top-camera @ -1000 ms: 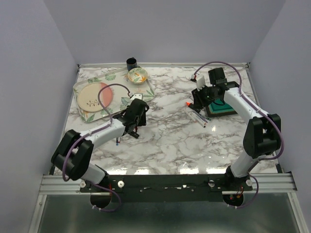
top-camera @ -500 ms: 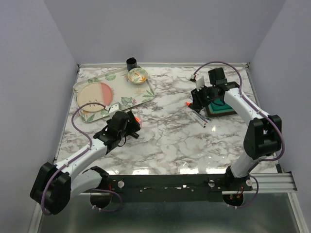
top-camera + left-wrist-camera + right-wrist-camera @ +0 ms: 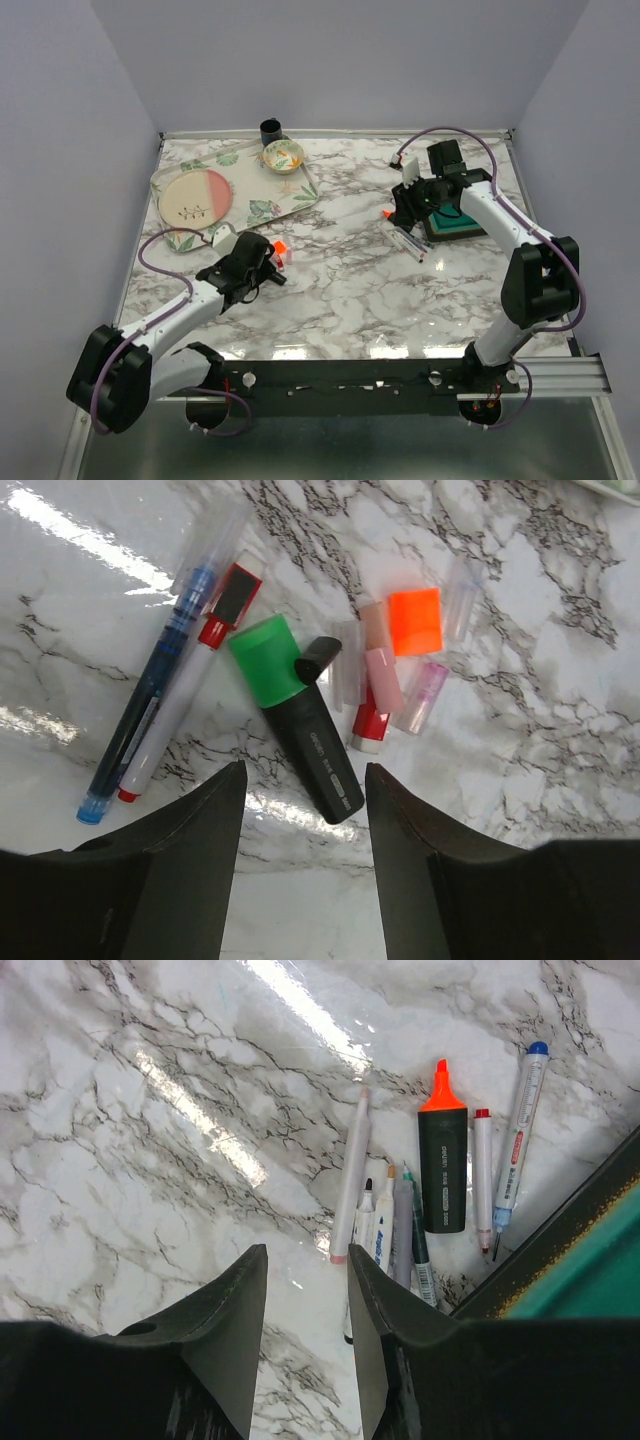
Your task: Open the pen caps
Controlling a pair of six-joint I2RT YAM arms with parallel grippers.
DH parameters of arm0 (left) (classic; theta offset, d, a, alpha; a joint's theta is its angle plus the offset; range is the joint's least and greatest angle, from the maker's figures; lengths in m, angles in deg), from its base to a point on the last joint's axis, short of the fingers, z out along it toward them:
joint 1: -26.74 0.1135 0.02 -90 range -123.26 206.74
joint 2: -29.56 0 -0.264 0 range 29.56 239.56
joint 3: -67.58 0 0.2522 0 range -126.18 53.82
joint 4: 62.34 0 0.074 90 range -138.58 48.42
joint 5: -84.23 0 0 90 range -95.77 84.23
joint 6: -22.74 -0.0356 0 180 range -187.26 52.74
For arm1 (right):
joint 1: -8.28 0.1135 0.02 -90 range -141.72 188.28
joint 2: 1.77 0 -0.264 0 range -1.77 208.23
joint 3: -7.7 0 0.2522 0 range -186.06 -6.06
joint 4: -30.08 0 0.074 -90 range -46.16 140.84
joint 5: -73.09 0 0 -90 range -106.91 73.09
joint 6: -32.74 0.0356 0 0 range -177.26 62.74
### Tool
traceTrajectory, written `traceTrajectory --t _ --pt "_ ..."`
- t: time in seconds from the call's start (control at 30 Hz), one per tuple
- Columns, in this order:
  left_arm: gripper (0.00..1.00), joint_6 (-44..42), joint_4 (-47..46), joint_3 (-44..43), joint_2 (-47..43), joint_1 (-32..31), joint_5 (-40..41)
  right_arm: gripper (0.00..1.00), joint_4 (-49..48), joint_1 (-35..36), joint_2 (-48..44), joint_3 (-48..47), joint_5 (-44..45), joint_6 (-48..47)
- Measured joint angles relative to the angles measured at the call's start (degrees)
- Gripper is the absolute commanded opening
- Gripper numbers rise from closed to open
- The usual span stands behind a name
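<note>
Your fingers [image 3: 215,1350] stand parted over the marble surface [image 3: 150,1110]; just beyond them lie thin pens [image 3: 403,1225] and an orange-tipped highlighter [image 3: 442,1165].

Two highlighters [image 3: 442,1175], one tray [image 3: 270,205], one bowl [image 3: 283,156].

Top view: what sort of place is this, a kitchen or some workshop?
Probably a robot test booth, not a kitchen: plain walls box in a marble-look table, two arms are bolted to a metal rail, and pens and a tray lie as props.

Marble table [image 3: 345,295], pale lavender walls [image 3: 350,60]
</note>
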State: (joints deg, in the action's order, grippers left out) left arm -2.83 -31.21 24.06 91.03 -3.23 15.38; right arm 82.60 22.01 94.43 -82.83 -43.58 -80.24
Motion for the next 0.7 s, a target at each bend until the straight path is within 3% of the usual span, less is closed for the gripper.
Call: traceTrajectory --t 0.3,0.7 --pt "0.63 2.1 3.1 -4.3 8.2 0.6 1.3 0.45 0.0 0.2 0.0 0.0 0.0 0.0" --pt "0.57 2.3 5.1 -9.6 17.3 1.7 1.3 0.45 0.0 0.2 0.0 0.0 0.0 0.0"
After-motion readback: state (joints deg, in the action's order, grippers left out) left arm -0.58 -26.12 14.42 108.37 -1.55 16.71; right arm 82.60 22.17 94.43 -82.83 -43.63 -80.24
